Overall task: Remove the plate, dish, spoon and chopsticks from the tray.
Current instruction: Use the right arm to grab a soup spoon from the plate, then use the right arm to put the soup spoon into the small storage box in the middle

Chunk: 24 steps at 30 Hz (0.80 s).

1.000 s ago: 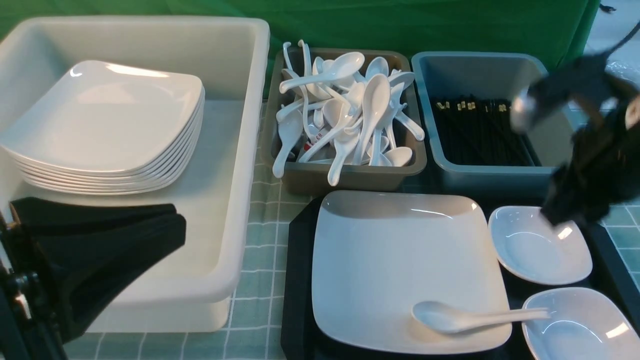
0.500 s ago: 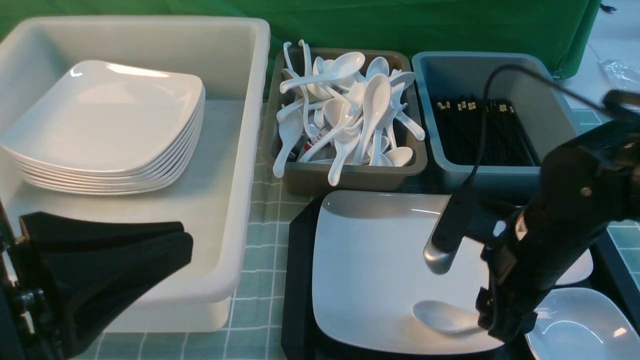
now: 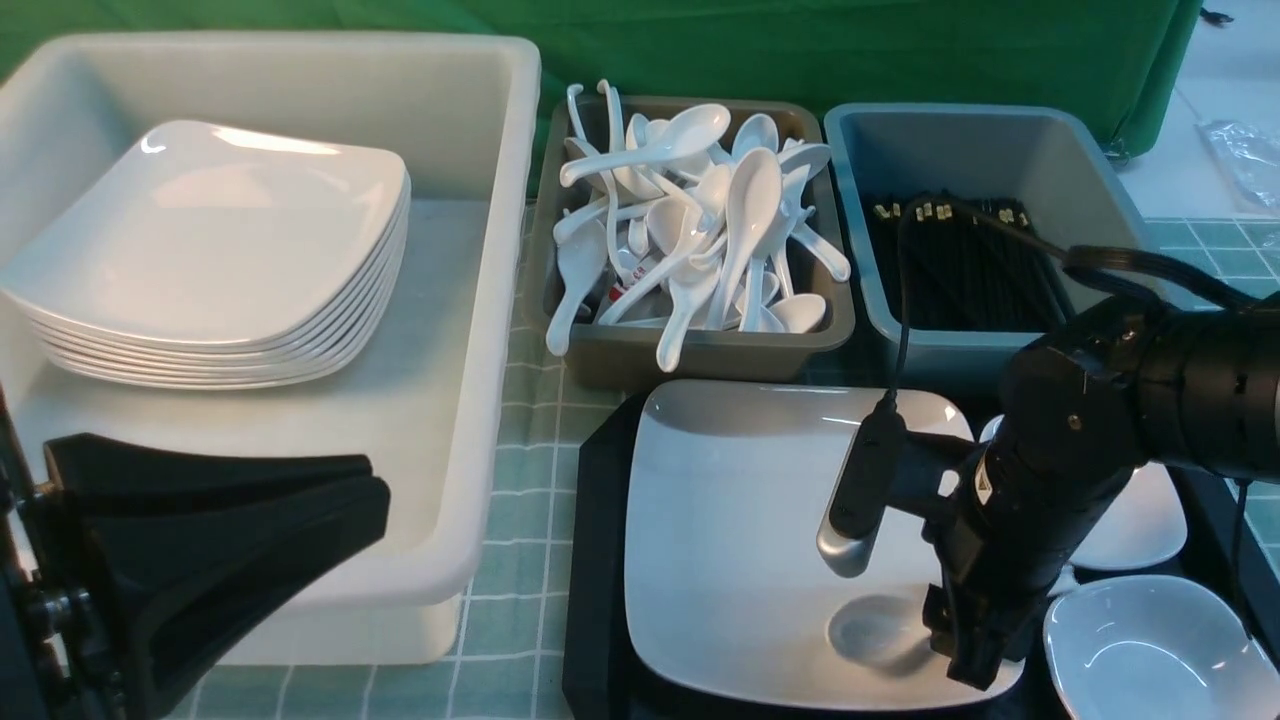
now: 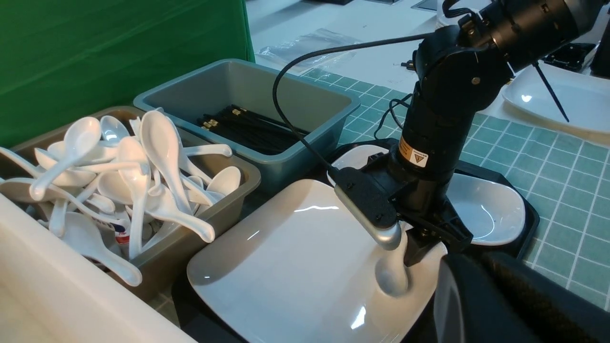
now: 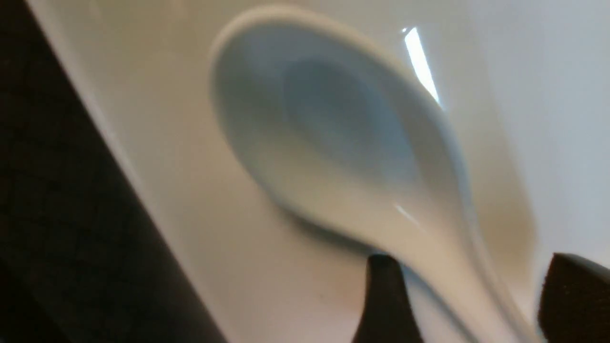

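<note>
Spoon step in hand. Spoon (image 5: pixel 333 157) lies on the plate (image 3: pixel 740 520), toward its 5 o'clock corner; the plate sits on the tray (image 3: pixel 595 560). Right pincer (image 5: pixel 476 305) is low over the handle, fingers apart, one on each side, not yet clamped. Left pincer (image 3: pixel 372 480) is closed, empty, off at 9 o'clock. Next move, likely: close on the handle, lift clear, carry to the spoon tub (image 3: pixel 690 350) at 12 o'clock.

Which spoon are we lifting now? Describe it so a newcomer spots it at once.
Find the black tray at the front right and the square white plate on it. The spoon lies alone at the plate's near right corner, its handle inside the open right pincer. The other spoons are heaped in the brown tub behind.
</note>
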### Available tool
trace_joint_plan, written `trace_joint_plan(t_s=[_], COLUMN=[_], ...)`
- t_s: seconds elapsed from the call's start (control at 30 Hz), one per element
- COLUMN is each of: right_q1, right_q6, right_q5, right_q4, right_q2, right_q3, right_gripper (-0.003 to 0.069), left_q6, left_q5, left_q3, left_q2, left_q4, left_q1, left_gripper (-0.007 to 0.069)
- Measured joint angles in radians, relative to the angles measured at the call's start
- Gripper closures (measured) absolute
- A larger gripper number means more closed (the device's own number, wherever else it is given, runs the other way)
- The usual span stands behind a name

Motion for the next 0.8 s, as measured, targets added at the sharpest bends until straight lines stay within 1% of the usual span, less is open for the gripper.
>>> trace_joint_plan(t_s=[0.03,0.1,0.13,0.17,0.23,0.27,0.33,0.43,0.5,0.53,0.57,0.6,0.67,0.7,0.8], right_q1=[0.0,-0.002,-0.002,-0.003,-0.004,-0.005,-0.005,-0.005,-0.005,-0.005,-0.005,-0.005,-0.005,-0.005,-0.005], right_q6=[0.0,-0.001,-0.005,-0.011,-0.015,-0.017,-0.017,0.022,0.096,0.11,0.162,0.177,0.288,0.354,0.497], right_q5=[0.0,-0.007,-0.009,-0.009,-0.009,-0.009,-0.003,0.025,0.045,0.045,0.046,0.044,0.009,-0.023,-0.125], right_q4=[0.0,-0.002,-0.004,-0.006,-0.009,-0.014,-0.016,-0.012,-0.006,-0.003,0.011,0.016,0.037,0.042,0.048], right_q2=[0.0,0.005,0.005,0.006,0.007,0.007,0.005,-0.004,-0.035,-0.038,-0.065,-0.072,-0.1,-0.101,-0.074], right_q3=[0.0,-0.001,-0.001,-0.001,-0.001,-0.001,-0.002,-0.022,-0.069,-0.075,-0.133,-0.15,-0.26,-0.315,-0.428], right_gripper=[0.0219,0.028,0.0314,0.0365,0.0416,0.0494,0.0534,0.0533,0.0533,0.0533,0.0536,0.0536,0.0547,0.0568,0.0573], left_q6=[0.0,0.0,0.0,0.0,0.0,0.0,0.001,0.02,0.031,0.031,0.036,0.037,0.042,0.044,0.044], left_q5=[0.0,0.0,0.0,0.0,0.0,0.0,0.0,0.0,-0.002,-0.003,-0.017,-0.024,-0.07,-0.095,-0.128], left_q3=[0.0,0.0,0.0,0.0,0.0,0.0,0.0,0.0,0.0,0.0,0.0,0.0,0.0,0.0,0.0], left_q2=[0.0,0.0,0.0,0.0,0.0,0.0,0.0,0.0,0.0,0.0,0.0,0.0,0.0,0.0,0.0], left_q4=[0.0,0.0,0.0,0.0,0.0,0.0,0.0,0.0,0.001,0.001,0.001,0.001,0.001,0.001,0.001], left_q1=[0.0,0.0,0.0,0.0,0.0,0.0,0.0,0.0,0.0,0.0,0.0,0.0,0.0,0.0,0.0], left_gripper=[0.0607,0.0607,0.0607,0.0607,0.0607,0.0607,0.0607,0.0607,0.0607,0.0607,0.0607,0.0607,0.0607,0.0607,0.0607])
